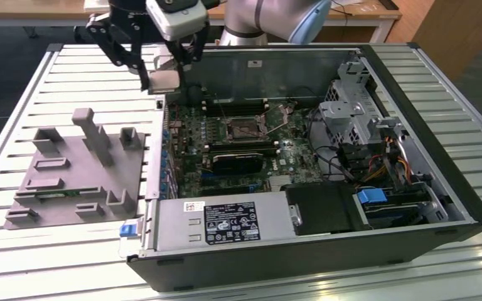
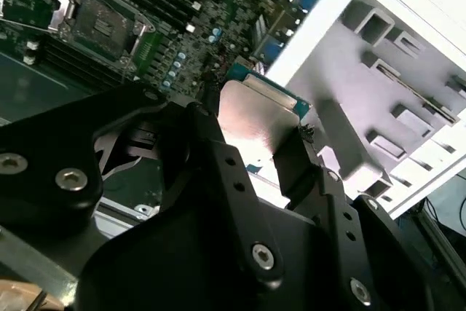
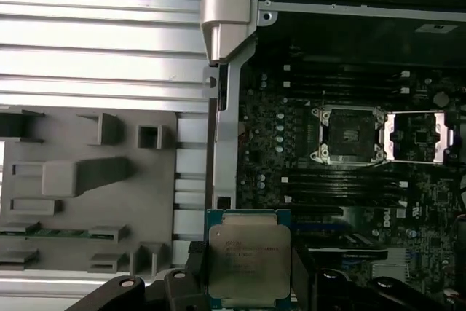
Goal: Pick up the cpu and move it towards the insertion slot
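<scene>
Jaws of our gripper (image 1: 164,80) are closed on the cpu (image 1: 165,81), up in the air at the upper left of the exterior view, over the case edge. We see the slot (image 1: 243,130) well apart, mid-frame.

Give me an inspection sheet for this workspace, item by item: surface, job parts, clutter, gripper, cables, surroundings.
Surface: ribbed metal table, carrying an open computer case and a grey tray.
Job's things: cpu held in the air, above the case's edge nearer the tray; insertion slot on the motherboard shows a dark centre, with its metal frame swung open beside it.
Clutter: a green strip lies in one recess of the tray.
Gripper: gripper shut on the cpu, fingers on two opposite edges.
Cables: bundled wires inside the case by the drive bays.
Surroundings: wooden desks behind the table.
</scene>
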{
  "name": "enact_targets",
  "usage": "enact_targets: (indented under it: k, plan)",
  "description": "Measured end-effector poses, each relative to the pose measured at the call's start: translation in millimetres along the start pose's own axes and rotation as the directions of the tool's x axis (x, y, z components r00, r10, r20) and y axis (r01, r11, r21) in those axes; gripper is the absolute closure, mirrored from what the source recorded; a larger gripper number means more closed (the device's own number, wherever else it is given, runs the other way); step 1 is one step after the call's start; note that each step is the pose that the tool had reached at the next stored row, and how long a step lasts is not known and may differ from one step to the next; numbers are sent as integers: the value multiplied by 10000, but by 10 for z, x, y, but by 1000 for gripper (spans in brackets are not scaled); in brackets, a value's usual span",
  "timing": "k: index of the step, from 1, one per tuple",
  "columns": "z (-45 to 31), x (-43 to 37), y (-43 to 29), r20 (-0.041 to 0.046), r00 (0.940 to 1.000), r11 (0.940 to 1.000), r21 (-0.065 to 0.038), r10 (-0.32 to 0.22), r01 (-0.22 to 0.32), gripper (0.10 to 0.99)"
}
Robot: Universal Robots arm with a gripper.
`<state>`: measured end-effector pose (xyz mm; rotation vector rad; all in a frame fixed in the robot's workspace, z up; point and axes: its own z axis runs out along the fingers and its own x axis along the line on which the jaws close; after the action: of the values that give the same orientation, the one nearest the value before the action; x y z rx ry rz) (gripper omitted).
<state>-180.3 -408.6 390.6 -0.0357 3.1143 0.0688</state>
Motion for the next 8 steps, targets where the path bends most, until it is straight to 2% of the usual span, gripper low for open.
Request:
enact_targets:
  k: [8]
  plan:
    - [9,-361,-8,-13,10000,10000,0,0,0,545]
